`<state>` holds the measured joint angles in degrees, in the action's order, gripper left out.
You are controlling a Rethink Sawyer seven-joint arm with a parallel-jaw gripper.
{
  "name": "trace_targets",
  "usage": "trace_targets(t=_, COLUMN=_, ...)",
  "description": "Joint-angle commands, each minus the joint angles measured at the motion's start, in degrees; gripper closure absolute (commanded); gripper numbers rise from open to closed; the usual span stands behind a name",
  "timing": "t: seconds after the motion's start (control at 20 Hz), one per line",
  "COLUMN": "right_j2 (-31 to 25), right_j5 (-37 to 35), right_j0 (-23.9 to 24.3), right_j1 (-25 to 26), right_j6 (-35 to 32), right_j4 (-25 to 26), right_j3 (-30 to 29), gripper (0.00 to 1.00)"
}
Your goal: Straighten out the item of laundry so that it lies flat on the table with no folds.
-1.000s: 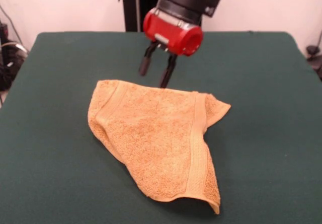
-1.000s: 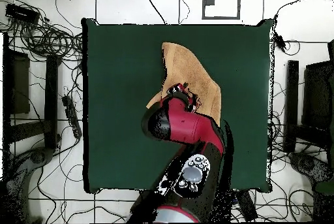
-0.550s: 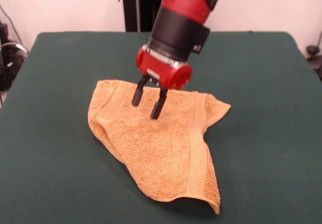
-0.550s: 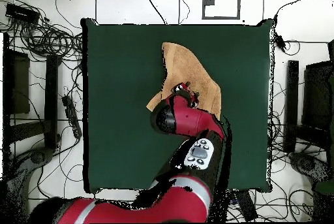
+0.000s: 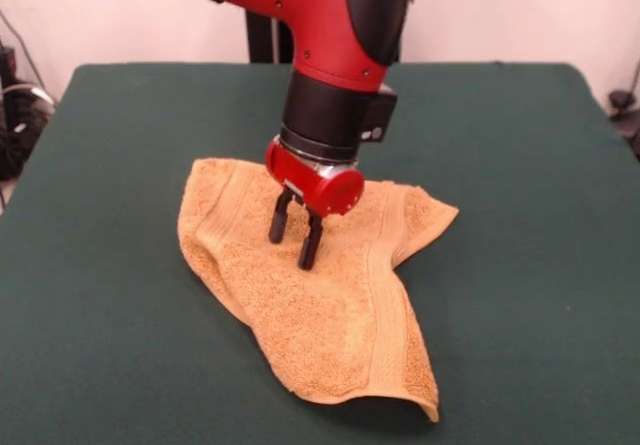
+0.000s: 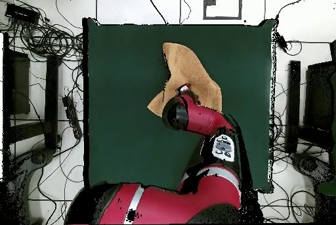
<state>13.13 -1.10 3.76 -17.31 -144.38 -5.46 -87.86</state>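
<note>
Moved almost straight down since a second ago: fingers (image 5: 310, 255) lowered over the middle of the towel (image 5: 330, 305), tips at or nearly at the pile. Spread a little apart, nothing pinched between them; whether truly touching the cloth, cannot tell from the front view. Gripper (image 5: 295, 243) pointing almost straight down under the red wrist, arm leaning in from above and hiding much of the cloth in the overhead view.

Towel (image 6: 190, 71) near the middle of the desk (image 5: 520, 265), still doubled over: one woven band running slantwise down the upper layer, a pointed flap sticking out on the right of the front view, lower corner curling up off the felt. Outline lopsided, not square.

Judged barely begun: no fold opened, no corner seized. Left to do: take hold of the folded-over layer, pull it clear, then smooth it flat.
</note>
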Motion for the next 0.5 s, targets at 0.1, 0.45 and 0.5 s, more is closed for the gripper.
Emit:
trace_targets(t=0.1, right_j2=-12.4, right_j5=-9.6, right_j0=-0.1, right_j1=-0.4, right_j6=-5.8, right_j4=-2.9, right_j3=-5.0, gripper=0.0)
trace_targets(t=0.45, right_j2=-21.1, right_j5=-14.5, right_j0=6.2, right_j1=-5.2, right_j6=-3.6, right_j4=-2.7, right_j3=-11.0, gripper=0.0)
trace_targets(t=0.5, right_j2=-21.3, right_j5=-15.1, right_j0=6.1, right_j1=-5.9, right_j6=-4.1, right_j4=-3.1, right_j3=-11.7, gripper=0.0)
